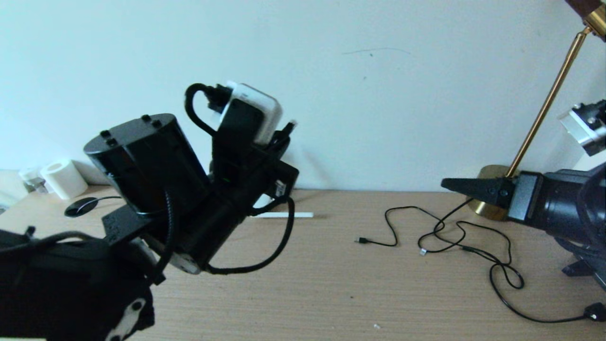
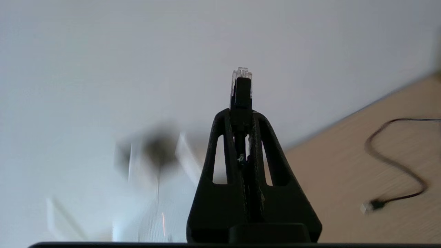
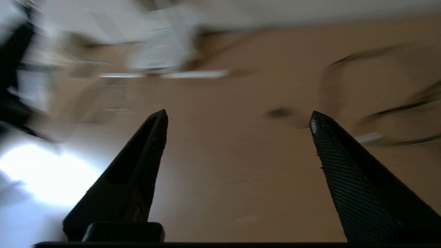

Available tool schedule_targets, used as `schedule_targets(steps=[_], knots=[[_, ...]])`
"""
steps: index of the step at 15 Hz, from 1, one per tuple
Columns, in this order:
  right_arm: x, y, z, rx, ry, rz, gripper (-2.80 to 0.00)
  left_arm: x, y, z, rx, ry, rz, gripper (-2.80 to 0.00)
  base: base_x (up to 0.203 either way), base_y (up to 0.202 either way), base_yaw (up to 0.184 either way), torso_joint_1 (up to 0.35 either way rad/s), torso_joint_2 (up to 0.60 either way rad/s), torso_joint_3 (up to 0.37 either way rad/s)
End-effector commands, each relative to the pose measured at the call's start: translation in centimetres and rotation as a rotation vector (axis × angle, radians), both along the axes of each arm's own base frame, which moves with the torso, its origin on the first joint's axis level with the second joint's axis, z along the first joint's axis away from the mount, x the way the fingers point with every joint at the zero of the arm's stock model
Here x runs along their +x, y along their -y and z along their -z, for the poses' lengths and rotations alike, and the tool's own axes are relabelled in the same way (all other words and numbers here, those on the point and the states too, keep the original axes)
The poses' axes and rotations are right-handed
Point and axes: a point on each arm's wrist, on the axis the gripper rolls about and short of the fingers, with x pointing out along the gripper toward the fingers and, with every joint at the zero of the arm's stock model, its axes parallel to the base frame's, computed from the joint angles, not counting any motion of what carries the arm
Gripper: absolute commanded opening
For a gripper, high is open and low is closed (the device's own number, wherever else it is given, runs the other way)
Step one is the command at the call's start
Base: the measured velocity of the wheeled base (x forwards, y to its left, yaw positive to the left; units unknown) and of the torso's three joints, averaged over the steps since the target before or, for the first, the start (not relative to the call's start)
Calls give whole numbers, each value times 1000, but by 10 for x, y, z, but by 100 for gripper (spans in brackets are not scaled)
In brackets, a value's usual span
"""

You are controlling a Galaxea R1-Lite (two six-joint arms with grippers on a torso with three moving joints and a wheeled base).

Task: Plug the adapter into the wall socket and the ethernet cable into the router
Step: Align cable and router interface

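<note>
Pale wall and wooden desk (image 1: 331, 284) frame the work; left gripper (image 2: 241, 113), raised over the desk's left side, pinches the ethernet cable (image 2: 242, 86) just behind its clear plug; right gripper (image 3: 237, 119) gapes empty; I'd square plug to port before pushing.

Black ethernet cable (image 2: 241, 100), clear-tipped plug raised before the wall, thick cord looping down.

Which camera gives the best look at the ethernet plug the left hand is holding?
The left wrist view: the clear-tipped ethernet plug stands sharp beyond the left hand, which is shut on it. The head view shows only its tip past the arm. The right wrist view doesn't show it.
</note>
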Motion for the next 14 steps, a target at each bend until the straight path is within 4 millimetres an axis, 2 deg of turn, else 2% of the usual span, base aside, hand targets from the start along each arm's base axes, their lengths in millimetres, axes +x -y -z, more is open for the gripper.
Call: schedule_targets(steps=[1,4,6,8,9,12,14], knots=[[-29,14,1,-200,168,56,0,2,-15,0,-129,-69,-40,-280,0,0,0,0,0,0],[-84,40,0,-243,347,90,0,-1,-28,18,-290,-238,-112,-280,0,0,0,0,0,0],[-122,59,9,-250,414,124,0,-4,-43,39,-304,-372,-191,-280,0,0,0,0,0,0],[-150,75,22,-286,404,224,0,-7,-54,51,-294,-402,-253,-280,0,0,0,0,0,0],[-159,81,28,-321,375,330,0,-7,-62,56,-292,-416,-285,-280,0,0,0,0,0,0],[-163,86,34,-416,280,666,0,-3,-75,75,-289,-471,-355,-280,0,0,0,0,0,0],[-176,86,46,-488,279,746,0,-1,-87,94,-255,-523,-407,-280,0,0,0,0,0,0]])
